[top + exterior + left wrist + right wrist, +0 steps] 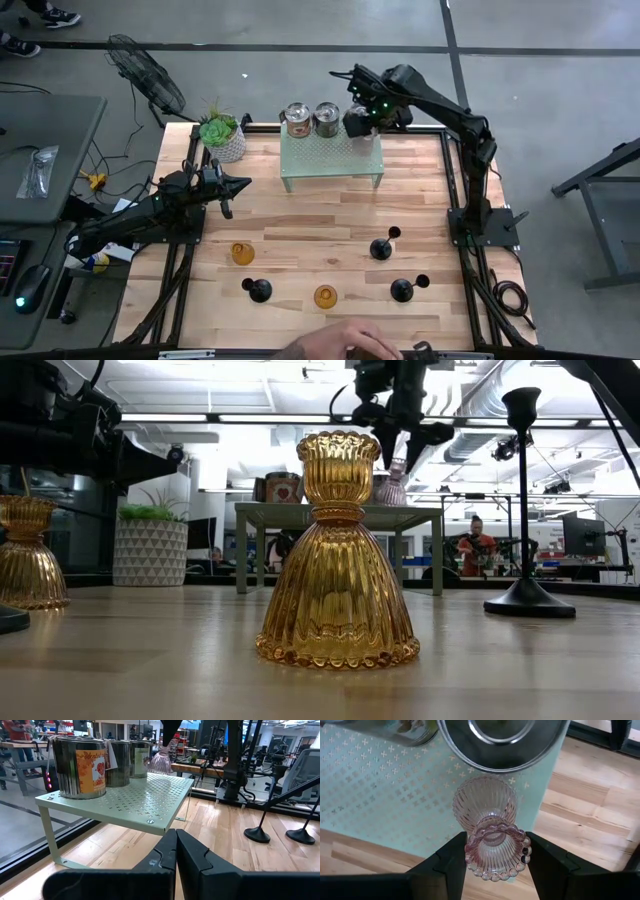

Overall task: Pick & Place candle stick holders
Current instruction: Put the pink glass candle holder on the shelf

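My right gripper [495, 856] is over the pale green perforated shelf [330, 160] at the table's far side, shut on a pale pink glass candle stick holder [487, 817]. Three shiny silver cups [80, 765] stand on the shelf next to it. Two amber glass holders [243, 253] [325, 296] and three black stemmed holders [258, 290] [382, 247] [403, 289] stand on their bases on the wooden table. My left gripper [240, 185] waits shut at the table's left, pointing level. My right gripper pinches the pink holder's beaded top rim [519, 836] between its two fingers, one on each side. The fingers come from above, pointing down. The holder stays upright, its wide ribbed skirt below; whether its base rests on the shelf or hangs just above it I cannot tell.
A white pot with a green plant [222, 138] stands at the far left corner. A person's hand [350, 340] reaches in at the near edge. Bare wood lies between the shelf and the standing holders.
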